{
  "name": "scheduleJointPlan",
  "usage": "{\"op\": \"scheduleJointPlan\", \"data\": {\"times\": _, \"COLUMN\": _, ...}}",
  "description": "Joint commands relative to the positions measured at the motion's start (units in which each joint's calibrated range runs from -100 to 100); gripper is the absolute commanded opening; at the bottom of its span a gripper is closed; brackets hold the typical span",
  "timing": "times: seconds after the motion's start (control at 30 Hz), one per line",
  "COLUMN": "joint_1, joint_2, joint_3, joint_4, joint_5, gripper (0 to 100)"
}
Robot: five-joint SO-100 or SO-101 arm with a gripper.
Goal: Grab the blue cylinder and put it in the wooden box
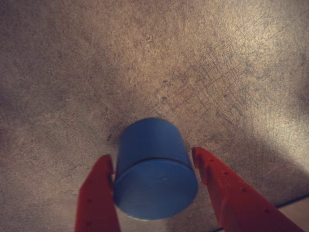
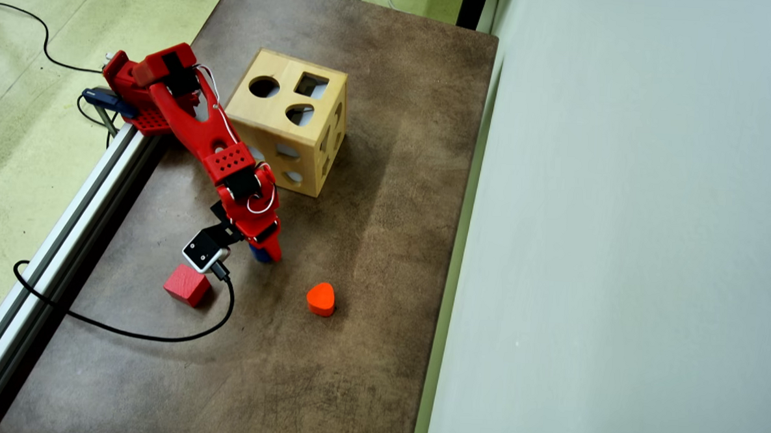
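Blue cylinder [image 1: 155,169] sits between my open, unclamped jaws, so I should close squarely before lifting.

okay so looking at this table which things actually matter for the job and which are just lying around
Part of the job:
- small solid blue cylinder, between the red end effector fingers
- large light-wood box with cut-out holes

Just lying about:
- small red cube
- orange-red rounded-triangle block
- black wrist camera cable

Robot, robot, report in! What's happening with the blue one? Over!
Gripper open, fingers either side of blue cylinder. Cylinder on table, not lifted. Wooden box near the arm, nothing blocking.
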Motion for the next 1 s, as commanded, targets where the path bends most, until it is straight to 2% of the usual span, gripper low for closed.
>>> {"op": "scheduleJointPlan", "data": {"times": 0.0, "joint_1": -0.17, "joint_2": -1.48, "joint_3": -2.06, "joint_4": -0.44, "joint_5": 0.15, "gripper": 20}}
{"op": "scheduleJointPlan", "data": {"times": 0.97, "joint_1": 0.50, "joint_2": -7.09, "joint_3": -1.70, "joint_4": 0.53, "joint_5": 0.24, "gripper": 13}}
